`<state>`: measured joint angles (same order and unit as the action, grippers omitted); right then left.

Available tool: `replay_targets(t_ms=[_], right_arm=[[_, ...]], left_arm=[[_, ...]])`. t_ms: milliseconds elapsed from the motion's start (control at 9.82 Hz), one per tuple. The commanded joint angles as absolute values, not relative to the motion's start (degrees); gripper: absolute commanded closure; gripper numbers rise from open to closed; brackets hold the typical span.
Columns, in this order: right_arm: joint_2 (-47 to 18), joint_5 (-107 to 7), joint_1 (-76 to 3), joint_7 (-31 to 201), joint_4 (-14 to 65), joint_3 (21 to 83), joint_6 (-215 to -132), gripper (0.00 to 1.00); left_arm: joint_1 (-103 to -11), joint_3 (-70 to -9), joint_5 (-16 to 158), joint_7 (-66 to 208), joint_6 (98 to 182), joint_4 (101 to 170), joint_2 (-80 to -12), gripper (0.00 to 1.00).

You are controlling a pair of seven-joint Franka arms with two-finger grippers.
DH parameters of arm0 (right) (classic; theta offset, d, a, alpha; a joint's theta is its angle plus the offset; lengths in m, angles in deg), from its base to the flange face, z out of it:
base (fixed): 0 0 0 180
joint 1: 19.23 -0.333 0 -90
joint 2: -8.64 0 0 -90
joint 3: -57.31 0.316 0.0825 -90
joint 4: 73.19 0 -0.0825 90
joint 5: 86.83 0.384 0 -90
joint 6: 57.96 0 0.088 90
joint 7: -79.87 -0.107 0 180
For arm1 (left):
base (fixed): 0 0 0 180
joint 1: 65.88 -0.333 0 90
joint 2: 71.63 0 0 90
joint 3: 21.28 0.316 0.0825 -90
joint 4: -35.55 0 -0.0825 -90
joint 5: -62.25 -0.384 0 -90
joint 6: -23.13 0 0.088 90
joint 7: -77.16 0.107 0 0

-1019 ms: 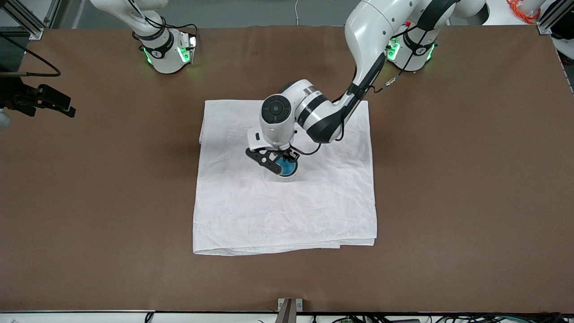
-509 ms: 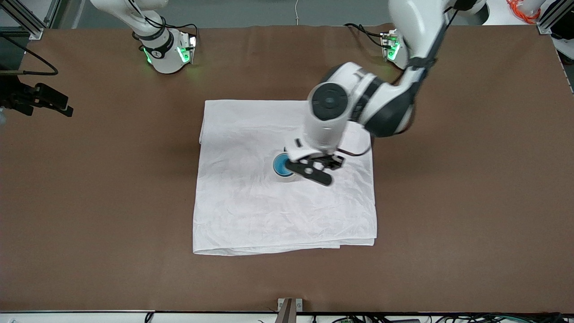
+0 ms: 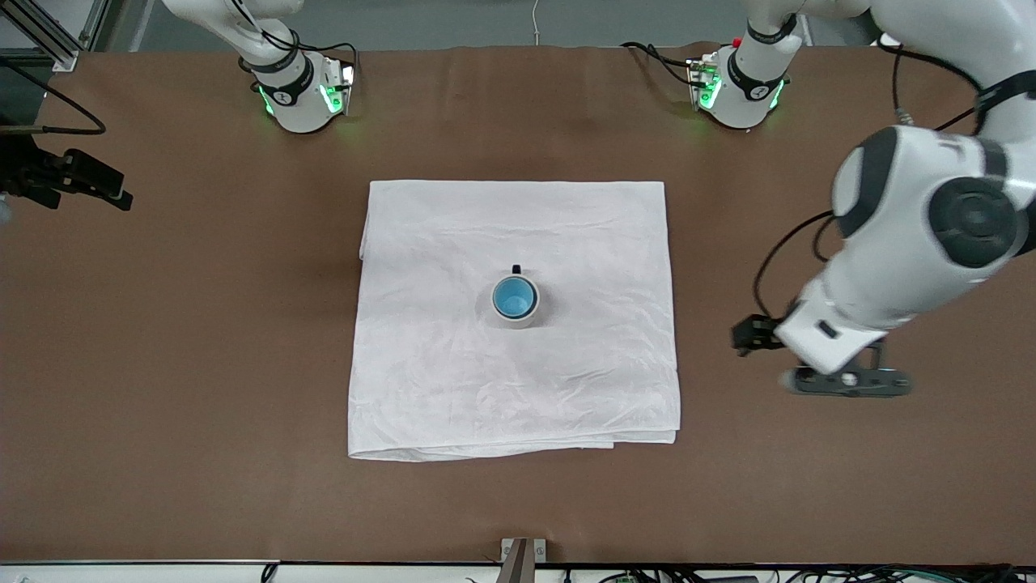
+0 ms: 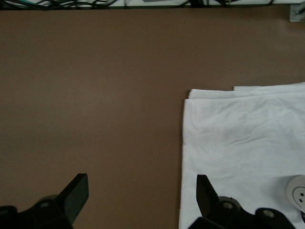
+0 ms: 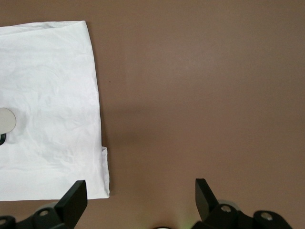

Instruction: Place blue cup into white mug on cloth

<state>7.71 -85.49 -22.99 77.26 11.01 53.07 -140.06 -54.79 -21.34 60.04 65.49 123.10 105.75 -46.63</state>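
Observation:
The blue cup (image 3: pixel 515 297) sits inside the white mug (image 3: pixel 518 316), which stands upright near the middle of the cloth (image 3: pixel 453 380); the mug's black handle points toward the robots' bases. My left gripper (image 3: pixel 848 380) is open and empty, in the air over bare table off the cloth's edge, toward the left arm's end. The left wrist view shows its gripper (image 4: pixel 142 183) open, with the cloth (image 4: pixel 238 143) and the mug's side (image 4: pixel 298 191). My right gripper (image 5: pixel 140 186) is open and empty, waiting over bare table; its view shows the cloth (image 5: pixel 47 95) and the mug (image 5: pixel 5 120).
The brown table (image 3: pixel 202 364) surrounds the cloth on all sides. My black right gripper (image 3: pixel 69 178) juts in at the right arm's end. The arm bases (image 3: pixel 299 93) stand along the table's edge farthest from the front camera.
My left gripper has let go of the blue cup, left it in the mug, and swung off the cloth toward the left arm's end of the table. The mug and cup stayed put.

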Motion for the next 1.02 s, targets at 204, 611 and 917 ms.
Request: replay_targets(t_ms=[204,611,917], right_arm=[[9.35,-85.77,-22.84,77.85,12.68,53.09,-140.41,0.00],[9.26,-85.68,-22.93,77.85,12.68,53.09,-140.76,0.00],[9.26,-85.68,-23.01,77.76,12.68,53.09,-140.32,0.00]], left_arm=[[-63.06,-18.12,64.54,73.82,115.53,109.36,-56.67,0.00],[-63.86,-18.30,63.92,73.99,124.21,127.13,-68.99,0.00],[-63.94,-18.47,64.71,73.91,124.21,122.58,-66.63,0.00]])
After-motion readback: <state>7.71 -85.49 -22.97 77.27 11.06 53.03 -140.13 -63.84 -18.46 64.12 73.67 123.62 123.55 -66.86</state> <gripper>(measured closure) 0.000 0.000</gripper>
